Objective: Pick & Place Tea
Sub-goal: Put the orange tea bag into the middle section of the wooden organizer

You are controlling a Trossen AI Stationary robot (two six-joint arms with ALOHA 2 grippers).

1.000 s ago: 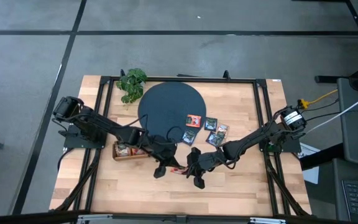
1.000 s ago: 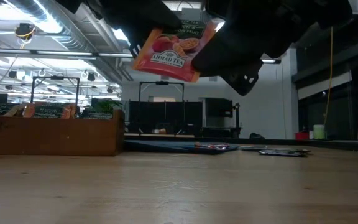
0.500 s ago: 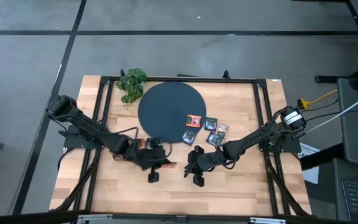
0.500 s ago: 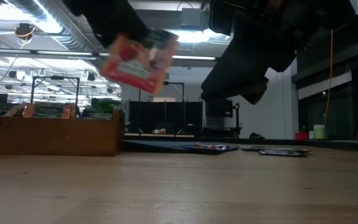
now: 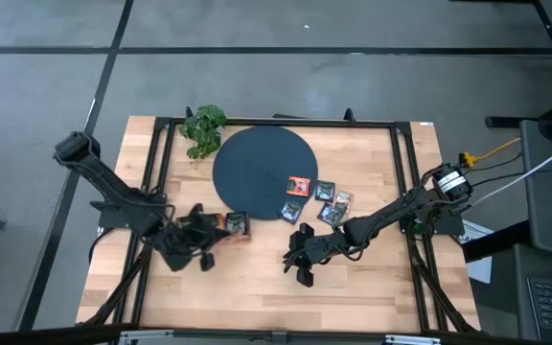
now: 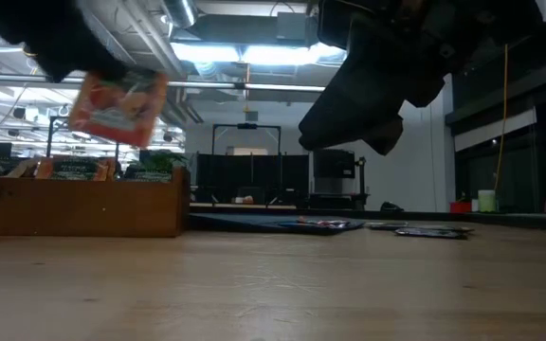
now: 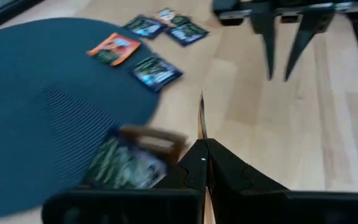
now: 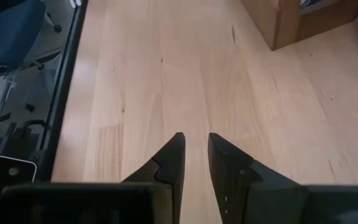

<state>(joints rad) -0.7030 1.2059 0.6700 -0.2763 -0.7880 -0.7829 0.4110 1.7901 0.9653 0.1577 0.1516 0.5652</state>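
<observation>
Orange-red sachet (image 6: 117, 107) pinched edge-on in the left tool (image 7: 204, 163)

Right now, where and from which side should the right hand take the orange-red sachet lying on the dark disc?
Probably by two opposite edges, coming straight down from above. The orange-red sachet lies flat on the dark disc near its rim, clear of the neighbouring sachets, so no side lip is offered. The right hand is open.
</observation>
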